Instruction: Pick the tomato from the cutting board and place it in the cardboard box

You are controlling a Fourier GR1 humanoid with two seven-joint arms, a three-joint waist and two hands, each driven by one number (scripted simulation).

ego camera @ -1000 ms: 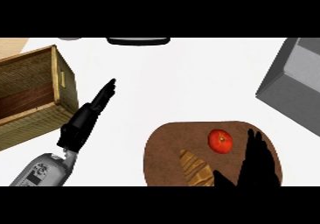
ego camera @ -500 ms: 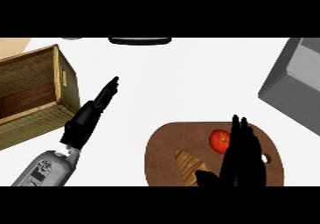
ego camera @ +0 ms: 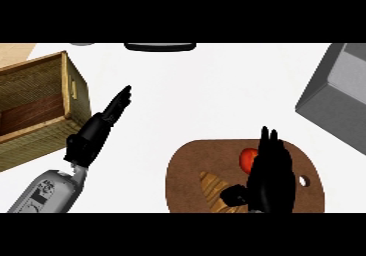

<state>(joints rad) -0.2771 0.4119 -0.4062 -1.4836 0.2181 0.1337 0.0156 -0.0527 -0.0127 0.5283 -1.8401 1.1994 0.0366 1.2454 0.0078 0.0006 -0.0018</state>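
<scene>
The tomato (ego camera: 247,158) sits on the cutting board (ego camera: 193,170), now half hidden behind my right hand (ego camera: 269,175), which has slid over it, fingers straight; my left hand (ego camera: 97,131) stays outstretched beside the cardboard box (ego camera: 38,110).

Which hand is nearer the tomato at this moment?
Right. The right hand is over the cutting board, partly covering the tomato. The left hand is far off, beside the cardboard box.
</scene>
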